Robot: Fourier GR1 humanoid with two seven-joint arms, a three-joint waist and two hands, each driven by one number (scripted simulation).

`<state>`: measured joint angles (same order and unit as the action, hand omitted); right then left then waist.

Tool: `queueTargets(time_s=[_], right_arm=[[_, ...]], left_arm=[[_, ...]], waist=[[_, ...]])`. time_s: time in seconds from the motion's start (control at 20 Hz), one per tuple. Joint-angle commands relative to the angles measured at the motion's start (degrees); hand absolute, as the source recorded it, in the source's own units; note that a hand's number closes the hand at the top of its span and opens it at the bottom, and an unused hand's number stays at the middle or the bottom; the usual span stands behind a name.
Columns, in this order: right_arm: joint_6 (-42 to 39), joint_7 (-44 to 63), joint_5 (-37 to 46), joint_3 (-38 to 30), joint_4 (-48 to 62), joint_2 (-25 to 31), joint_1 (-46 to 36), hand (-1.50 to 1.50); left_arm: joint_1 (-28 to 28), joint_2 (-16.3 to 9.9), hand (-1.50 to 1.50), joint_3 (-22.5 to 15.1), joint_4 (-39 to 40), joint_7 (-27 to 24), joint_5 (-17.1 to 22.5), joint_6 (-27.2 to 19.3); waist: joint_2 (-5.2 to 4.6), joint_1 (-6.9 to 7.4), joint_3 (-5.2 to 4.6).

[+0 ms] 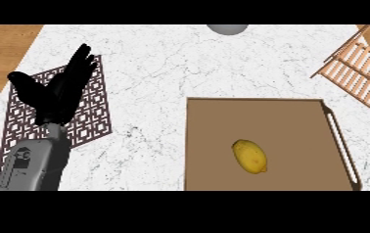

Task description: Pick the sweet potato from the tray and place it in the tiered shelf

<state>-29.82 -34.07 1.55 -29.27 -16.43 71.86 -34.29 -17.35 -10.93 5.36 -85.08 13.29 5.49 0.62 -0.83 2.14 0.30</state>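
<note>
A: Where is the thing to be picked?

B: A yellow, oval item (250, 156) lies on the brown tray (217, 124), toward the tray's near side and a little left of its middle. It looks more like a lemon than a sweet potato. Nothing touches it.

A: And the tray?

B: It sits flat on the white marbled counter (188, 65), at the counter's near right part, with a pale handle (341, 144) along its right side.

A: The shelf?

B: The tiered shelf (350, 63), of light wooden slats, stands at the counter's far right corner, apart from the tray and only partly in view.

A: What of the robot hands?

B: Only 1 shows. The left robot hand (57, 92) is at the counter's left side over a dark patterned mat (90, 114), fingers straight and spread upward, thumb out, holding nothing. It is well apart from the tray.

A: Anything else?

B: A grey round object (227, 28) at the counter's far edge, cut off by the view.
</note>
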Motion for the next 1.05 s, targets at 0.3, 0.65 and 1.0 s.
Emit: queueTargets(time_s=[0.3, 0.65, 1.0], right_arm=[[-15.22, 0.24, -1.45, -1.27, 4.43, 7.76, 2.67, -1.50], [-21.87, -0.37, -4.70, -3.40, 2.99, 8.55, 4.34, -1.50], [-22.38, -4.99, -5.02, -2.83, -2.57, 8.33, 8.42, -1.50]], left_arm=[[1.45, 1.26, 0.00, 0.14, -0.01, -1.34, -0.78, -1.63], [3.01, -1.02, 0.00, 2.39, -0.42, -0.85, 1.12, 0.20], [4.73, 0.21, 0.00, 1.39, -1.34, -1.48, -0.11, -0.99]], waist=[[-0.06, -1.44, 0.36], [0.71, -2.75, 0.67], [1.05, -4.31, 0.74]])
